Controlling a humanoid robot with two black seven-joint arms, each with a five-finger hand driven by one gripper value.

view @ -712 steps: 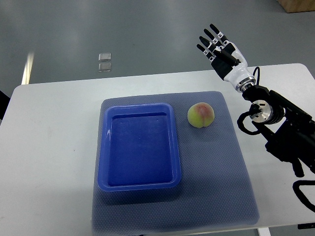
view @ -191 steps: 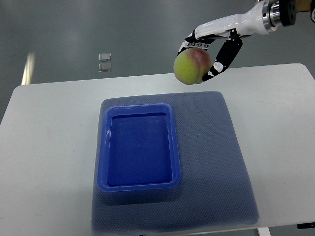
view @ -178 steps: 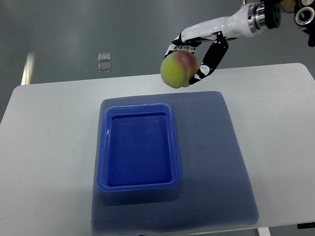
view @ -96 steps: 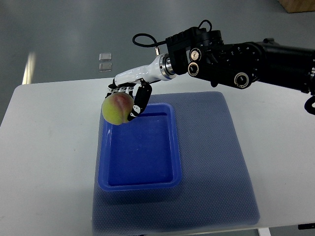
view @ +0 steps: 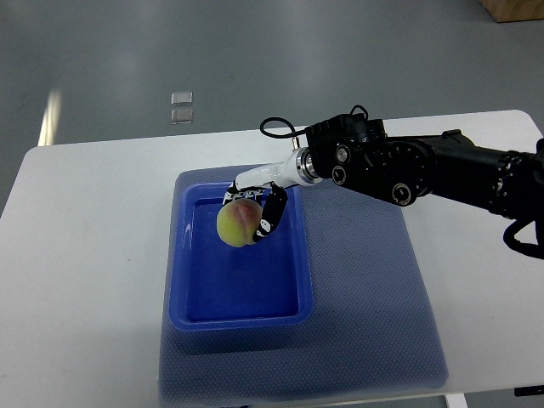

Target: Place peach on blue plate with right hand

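The right hand reaches in over the blue plate, its fingers curled around the peach. The peach sits within the plate's far half, toward its back rim. The plate rests on a grey-blue mat, which lies on the white table

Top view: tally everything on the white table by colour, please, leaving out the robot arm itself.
Blue: 1, the blue rectangular plastic plate.
Grey-blue: 1, the textured grey-blue mat under it.
Yellow-green with a red blush: 1, the round peach, held over the plate in the right hand.
Total: 3.
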